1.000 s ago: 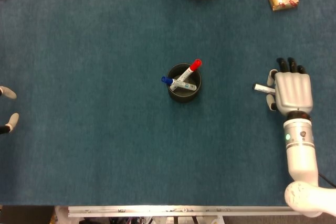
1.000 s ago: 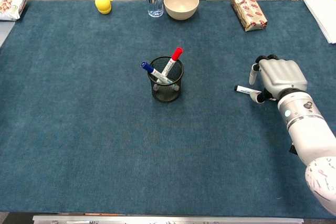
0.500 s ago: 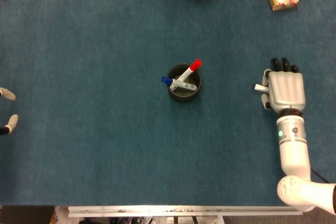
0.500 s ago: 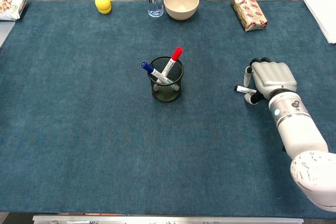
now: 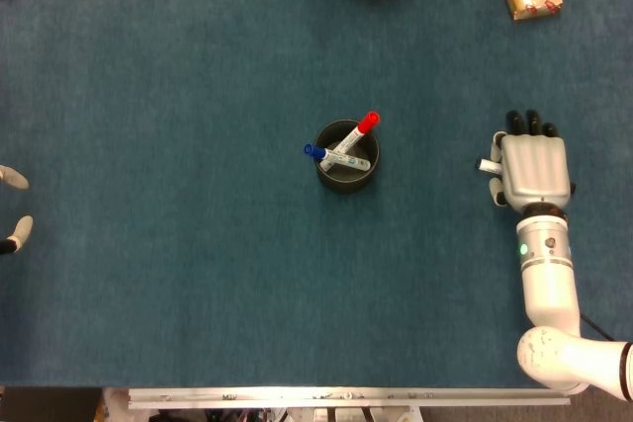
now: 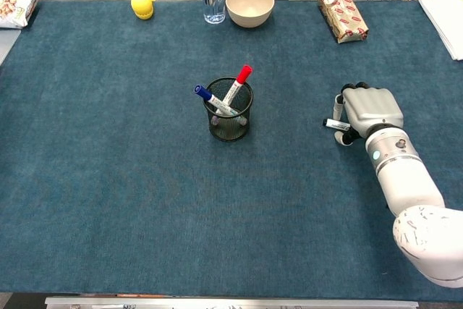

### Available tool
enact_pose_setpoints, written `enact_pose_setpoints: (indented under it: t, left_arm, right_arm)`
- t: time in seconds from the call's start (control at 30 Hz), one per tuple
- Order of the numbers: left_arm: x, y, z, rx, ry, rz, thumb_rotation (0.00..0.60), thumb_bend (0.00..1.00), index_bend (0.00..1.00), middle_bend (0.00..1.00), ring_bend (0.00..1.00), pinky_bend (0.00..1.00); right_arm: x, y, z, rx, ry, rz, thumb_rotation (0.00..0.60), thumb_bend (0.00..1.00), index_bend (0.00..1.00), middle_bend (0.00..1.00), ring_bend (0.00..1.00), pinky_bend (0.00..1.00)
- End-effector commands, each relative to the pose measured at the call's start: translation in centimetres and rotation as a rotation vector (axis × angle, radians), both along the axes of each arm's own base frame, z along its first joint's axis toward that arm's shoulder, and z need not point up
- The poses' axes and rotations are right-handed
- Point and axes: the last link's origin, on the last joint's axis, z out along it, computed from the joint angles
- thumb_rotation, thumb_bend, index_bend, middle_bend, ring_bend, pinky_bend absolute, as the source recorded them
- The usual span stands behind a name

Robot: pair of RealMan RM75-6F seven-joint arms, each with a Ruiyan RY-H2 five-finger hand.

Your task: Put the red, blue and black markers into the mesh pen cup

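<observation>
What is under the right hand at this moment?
The black marker lies under the right hand; only its tip sticks out toward the cup. The rest is covered, so the grip cannot be seen.

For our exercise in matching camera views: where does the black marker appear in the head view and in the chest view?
Head view: black marker, right of centre, mostly hidden under the right hand.
Chest view: black marker, right of centre, its end poking out left of the right hand.
Shared landmark: the mesh pen cup, to its left.

Right hand (image 6: 370, 108) covers the black marker (image 6: 333, 124); red marker (image 6: 237, 83) and blue marker (image 6: 210, 98) stand in the mesh pen cup (image 6: 229, 124).
</observation>
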Motion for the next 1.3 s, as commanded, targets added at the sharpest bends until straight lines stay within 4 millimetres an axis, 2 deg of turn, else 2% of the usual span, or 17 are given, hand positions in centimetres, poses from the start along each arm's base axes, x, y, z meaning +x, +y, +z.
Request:
enact_pose_setpoints:
  t: [0.03, 0.33, 0.63, 0.73, 0.87, 1.03, 1.3]
  left_arm:
    - [0.0, 0.0, 0.0, -0.001, 0.000, 0.001, 0.600, 0.29, 0.40, 0.06, 0.01, 0.00]
    - [-0.1, 0.0, 0.0, 0.000, -0.001, 0.001, 0.600, 0.29, 0.40, 0.06, 0.01, 0.00]
    - [-0.1, 0.0, 0.0, 0.000, 0.000, 0.002, 0.600, 0.29, 0.40, 0.06, 0.01, 0.00]
    - [-0.1, 0.0, 0.0, 0.000, -0.001, 0.004, 0.600, 0.29, 0.40, 0.06, 0.01, 0.00]
    - [-0.1, 0.0, -0.1, -0.004, -0.001, 0.007, 0.600, 0.29, 0.40, 0.06, 0.01, 0.00]
    - [-0.1, 0.1, -0.2, -0.005, 0.000, 0.006, 0.600, 0.29, 0.40, 0.06, 0.01, 0.00]
    - [-0.1, 0.1, -0.2, -0.006, 0.001, 0.007, 0.600, 0.29, 0.40, 0.06, 0.01, 0.00]
  right_arm:
    - [0.0, 0.0, -0.1, 0.001, 0.000, 0.001, 0.600, 0.27, 0.49, 0.17, 0.09, 0.20]
    - [-0.1, 0.0, -0.1, -0.005, -0.002, 0.001, 0.600, 0.37, 0.57, 0.17, 0.09, 0.19]
    - [0.2, -0.1, 0.1, -0.013, -0.028, 0.007, 0.600, 0.41, 0.61, 0.18, 0.09, 0.20]
    - [1.0, -0.3, 1.0, -0.042, -0.107, 0.008, 0.600, 0.41, 0.62, 0.19, 0.09, 0.19]
    - [2.9, -0.7, 2.9, -0.080, -0.274, 0.025, 0.600, 0.43, 0.64, 0.20, 0.09, 0.19]
    - [4.8, -1.1, 5.1, -0.132, -0.399, 0.092, 0.600, 0.44, 0.67, 0.23, 0.09, 0.19]
    - [7.2, -0.9, 6.7, -0.111, -0.581, 0.129, 0.600, 0.44, 0.67, 0.23, 0.09, 0.19]
